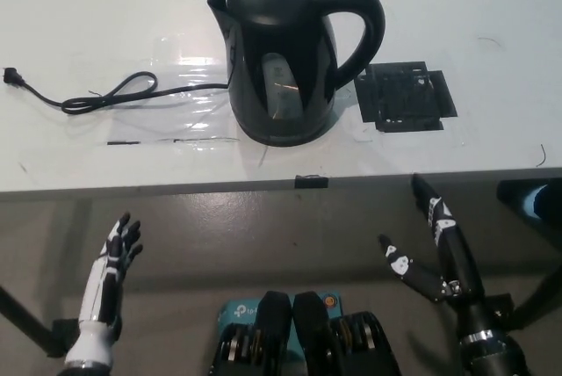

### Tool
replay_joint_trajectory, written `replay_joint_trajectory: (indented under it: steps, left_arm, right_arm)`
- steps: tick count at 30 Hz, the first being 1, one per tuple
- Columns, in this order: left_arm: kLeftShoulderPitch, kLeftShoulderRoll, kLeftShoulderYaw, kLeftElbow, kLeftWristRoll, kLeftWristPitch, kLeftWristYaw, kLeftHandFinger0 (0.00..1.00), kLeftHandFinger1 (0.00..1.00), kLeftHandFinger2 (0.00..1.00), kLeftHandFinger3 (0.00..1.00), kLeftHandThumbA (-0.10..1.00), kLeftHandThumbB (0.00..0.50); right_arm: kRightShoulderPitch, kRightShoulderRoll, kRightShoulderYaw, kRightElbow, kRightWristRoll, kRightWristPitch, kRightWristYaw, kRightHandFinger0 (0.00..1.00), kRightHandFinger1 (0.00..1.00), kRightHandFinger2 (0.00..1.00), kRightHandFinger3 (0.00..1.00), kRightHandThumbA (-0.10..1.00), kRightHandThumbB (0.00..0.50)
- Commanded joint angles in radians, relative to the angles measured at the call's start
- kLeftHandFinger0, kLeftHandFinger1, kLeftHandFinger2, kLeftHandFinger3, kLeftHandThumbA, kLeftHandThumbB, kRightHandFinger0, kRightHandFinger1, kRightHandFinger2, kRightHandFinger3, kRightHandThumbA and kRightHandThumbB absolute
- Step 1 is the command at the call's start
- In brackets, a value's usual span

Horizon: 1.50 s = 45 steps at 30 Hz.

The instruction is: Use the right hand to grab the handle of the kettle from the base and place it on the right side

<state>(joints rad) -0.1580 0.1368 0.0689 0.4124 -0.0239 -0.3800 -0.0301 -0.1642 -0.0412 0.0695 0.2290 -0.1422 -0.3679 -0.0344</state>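
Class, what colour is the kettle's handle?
Black, like the kettle itself; head view shows the handle best.

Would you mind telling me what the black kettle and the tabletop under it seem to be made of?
The black kettle looks like smooth moulded plastic with a satin sheen and soft highlights, plus a translucent level window. The white tabletop appears matte laminate, lightly scuffed; the exact material is uncertain.
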Motion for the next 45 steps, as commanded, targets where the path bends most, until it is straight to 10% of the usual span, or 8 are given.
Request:
replay_joint_trajectory:
  steps: [1, 8, 13, 23, 45]
  left_arm:
    - [-0.009, 0.002, -0.020, -0.099, 0.011, -0.046, -0.017, 1.00, 1.00, 1.00, 1.00, 1.00, 0.500]
    - [0.005, -0.010, -0.041, -0.171, -0.022, -0.040, -0.042, 1.00, 1.00, 1.00, 1.00, 1.00, 0.493]
    - [0.030, -0.018, -0.055, -0.209, -0.028, -0.040, -0.057, 1.00, 1.00, 1.00, 1.00, 1.00, 0.492]
    - [0.080, -0.029, -0.073, -0.235, -0.031, -0.024, -0.068, 1.00, 1.00, 1.00, 1.00, 1.00, 0.500]
    - [0.100, -0.035, -0.075, -0.213, -0.040, -0.035, -0.074, 1.00, 1.00, 1.00, 1.00, 1.00, 0.500]
  right_arm:
    - [0.038, 0.021, -0.005, -0.138, -0.047, -0.102, -0.055, 1.00, 1.00, 1.00, 1.00, 0.69, 0.081]
    - [0.005, 0.054, -0.033, -0.326, -0.117, -0.101, -0.116, 1.00, 1.00, 1.00, 1.00, 0.76, 0.119]
    - [-0.109, 0.039, -0.043, -0.426, -0.107, 0.116, -0.054, 1.00, 1.00, 1.00, 1.00, 1.00, 0.224]
    - [-0.428, -0.013, -0.070, -0.154, -0.092, 0.302, -0.041, 1.00, 1.00, 1.00, 1.00, 1.00, 0.287]
    - [-0.896, -0.031, -0.062, 0.620, -0.112, 0.215, -0.222, 1.00, 1.00, 1.00, 1.00, 1.00, 0.301]
